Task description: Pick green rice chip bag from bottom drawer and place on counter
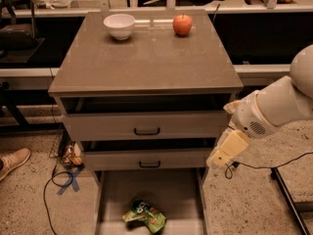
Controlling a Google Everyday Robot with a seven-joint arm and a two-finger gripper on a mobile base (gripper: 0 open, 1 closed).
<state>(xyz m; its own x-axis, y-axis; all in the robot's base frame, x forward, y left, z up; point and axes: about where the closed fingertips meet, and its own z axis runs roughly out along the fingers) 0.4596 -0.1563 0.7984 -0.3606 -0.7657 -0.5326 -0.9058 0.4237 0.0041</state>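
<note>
The green rice chip bag (145, 214) lies crumpled on the floor of the open bottom drawer (176, 192), near its front middle. The counter (146, 62) is the flat grey-brown cabinet top above. My white arm reaches in from the right, and the gripper (218, 159) at its cream-coloured end hangs beside the cabinet's right edge. It is level with the second drawer, above and to the right of the bag, and apart from it.
A white bowl (119, 25) and a red apple (182, 24) stand at the back of the counter. Two grey drawers with black handles (146, 130) sit slightly pulled out above the bottom drawer. A shoe (12, 161), cables and blue tape (68, 182) lie on the floor at left.
</note>
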